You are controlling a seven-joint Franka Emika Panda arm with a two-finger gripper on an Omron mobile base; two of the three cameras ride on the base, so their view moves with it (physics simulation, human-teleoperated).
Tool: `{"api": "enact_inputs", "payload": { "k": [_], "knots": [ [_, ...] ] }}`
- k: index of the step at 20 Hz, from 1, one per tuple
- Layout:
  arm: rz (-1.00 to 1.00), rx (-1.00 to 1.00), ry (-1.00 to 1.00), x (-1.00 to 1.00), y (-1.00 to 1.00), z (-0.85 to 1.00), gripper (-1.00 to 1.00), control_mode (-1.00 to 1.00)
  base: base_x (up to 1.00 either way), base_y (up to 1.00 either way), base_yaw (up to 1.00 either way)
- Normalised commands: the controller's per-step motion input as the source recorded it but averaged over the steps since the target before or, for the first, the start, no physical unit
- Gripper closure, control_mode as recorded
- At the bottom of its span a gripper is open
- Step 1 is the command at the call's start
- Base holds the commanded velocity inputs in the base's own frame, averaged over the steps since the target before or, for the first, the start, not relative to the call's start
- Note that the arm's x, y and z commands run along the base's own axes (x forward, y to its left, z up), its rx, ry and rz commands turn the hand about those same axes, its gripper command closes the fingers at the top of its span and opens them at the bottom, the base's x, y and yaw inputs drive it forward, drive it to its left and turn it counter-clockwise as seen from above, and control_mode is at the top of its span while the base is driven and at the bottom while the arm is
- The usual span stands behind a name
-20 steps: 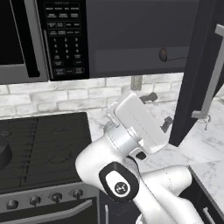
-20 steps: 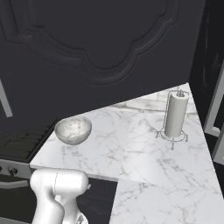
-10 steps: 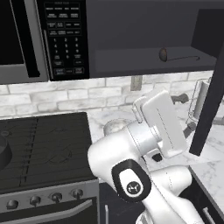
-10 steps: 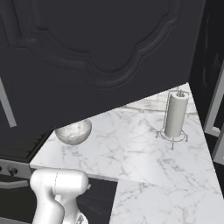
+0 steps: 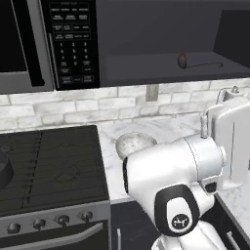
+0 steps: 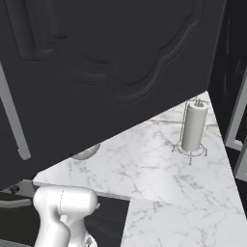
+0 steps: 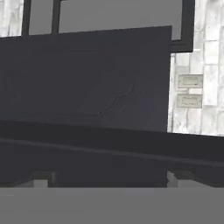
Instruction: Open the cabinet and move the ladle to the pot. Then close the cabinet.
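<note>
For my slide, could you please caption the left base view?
Open cabinet with the ladle lying on its shelf, above a speckled bowl on the marble counter.

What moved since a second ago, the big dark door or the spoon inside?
The cabinet door swung farther open, so the ladle on its shelf now shows fully. The robot's arm swept right. The ladle, bowl and paper towel roll stayed put; nothing was grabbed.

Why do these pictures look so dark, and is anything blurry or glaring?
Left base view: the open cabinet is dim inside, so the ladle is a faint shape. Right base view: the dark door blocks much of the frame; the marble counter is evenly lit, no glare. Hand view: soft and blurry, the end effector barely distinct.
</note>
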Motion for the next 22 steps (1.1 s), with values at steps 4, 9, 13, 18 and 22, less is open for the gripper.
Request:
{"api": "enact_inputs", "payload": {
  "k": [4, 9, 13, 18, 22],
  "knots": [
    [0.0, 0.15, 0.0, -0.42, -0.36, -0.01, -1.0, -1.0, 0.0, 0.0, 0.0],
    [0.0, 0.02, 0.02, 0.53, -0.37, 0.0, -1.0, -1.0, 0.0, 0.0, 0.0],
    [0.02, 0.08, 0.09, 0.69, -0.66, 0.0, -1.0, -1.0, 0.0, 0.0, 0.0],
    [0.05, 0.14, 0.08, 0.33, -0.92, 0.0, -1.0, -1.0, 0.0, 0.0, 0.0],
    [0.0, 0.16, 0.0, -0.59, -1.0, 0.0, -1.0, -1.0, 0.0, 0.0, 0.0]
  ]
}}
